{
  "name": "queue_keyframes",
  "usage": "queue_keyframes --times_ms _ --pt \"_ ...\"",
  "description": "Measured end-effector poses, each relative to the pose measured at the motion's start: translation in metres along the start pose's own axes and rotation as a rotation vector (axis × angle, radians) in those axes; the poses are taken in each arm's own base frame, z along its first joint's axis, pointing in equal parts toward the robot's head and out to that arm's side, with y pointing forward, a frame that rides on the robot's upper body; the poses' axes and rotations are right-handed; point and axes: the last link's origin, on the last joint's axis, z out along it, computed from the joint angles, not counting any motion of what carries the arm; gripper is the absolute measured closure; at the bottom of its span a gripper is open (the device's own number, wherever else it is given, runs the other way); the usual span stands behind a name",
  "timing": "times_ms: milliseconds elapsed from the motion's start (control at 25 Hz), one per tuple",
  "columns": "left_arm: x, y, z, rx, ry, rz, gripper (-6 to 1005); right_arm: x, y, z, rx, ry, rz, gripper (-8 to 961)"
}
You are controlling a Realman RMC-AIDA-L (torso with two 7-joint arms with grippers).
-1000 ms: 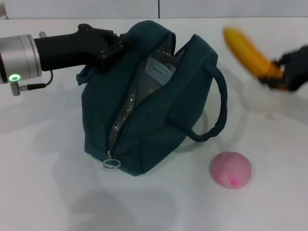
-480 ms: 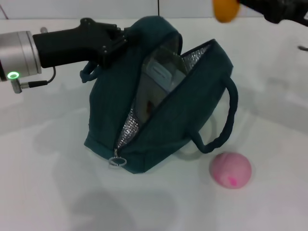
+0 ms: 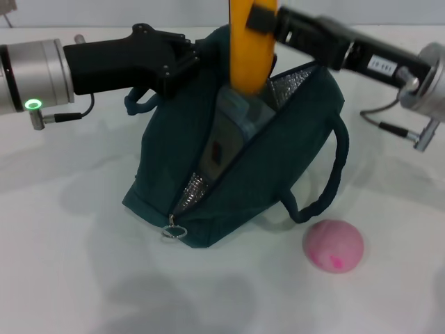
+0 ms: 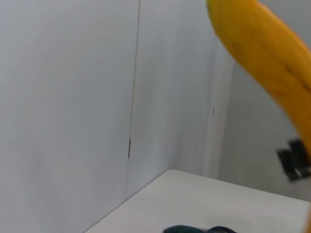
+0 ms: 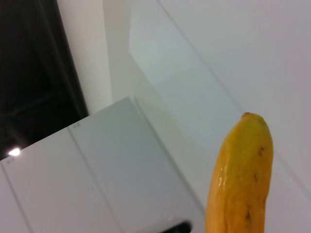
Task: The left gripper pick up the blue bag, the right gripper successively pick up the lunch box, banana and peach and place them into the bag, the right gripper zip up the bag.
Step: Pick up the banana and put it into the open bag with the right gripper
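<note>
The blue bag stands unzipped on the white table, silver lining showing. My left gripper is shut on its upper left edge, holding it up. Inside the mouth leans the lunch box, pale blue lid upward. My right gripper comes in from the upper right, shut on the banana, which hangs upright with its lower end just above the bag's opening. The banana also crosses the upper right of the left wrist view, and the banana shows in the right wrist view. The pink peach lies on the table right of the bag.
One rope handle loops out on the bag's right side toward the peach. The zipper's metal ring pull hangs at the bag's near end. White table surrounds the bag; a wall stands behind.
My right gripper has carried the banana from the far right to above the bag's mouth and turned it upright. The left gripper has kept hold of the bag's edge.
</note>
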Motion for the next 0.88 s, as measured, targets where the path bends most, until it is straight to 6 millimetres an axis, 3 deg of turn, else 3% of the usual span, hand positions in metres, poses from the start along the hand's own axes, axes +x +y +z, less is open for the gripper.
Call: queue_keyframes --times_ms 400,560,880 --pt "0.0 -0.001 -0.001 0.004 -0.003 0.001 947 0.035 0.003 -0.02 0.051 0.086 0.032 513" --pt "0.002 -0.002 0.001 0.002 -0.003 0.007 947 0.045 0.0 -0.017 0.067 0.147 0.011 513" --pt "0.003 -0.003 0.003 0.011 -0.003 0.008 946 0.045 0.005 -0.004 0.009 0.174 -0.074 513"
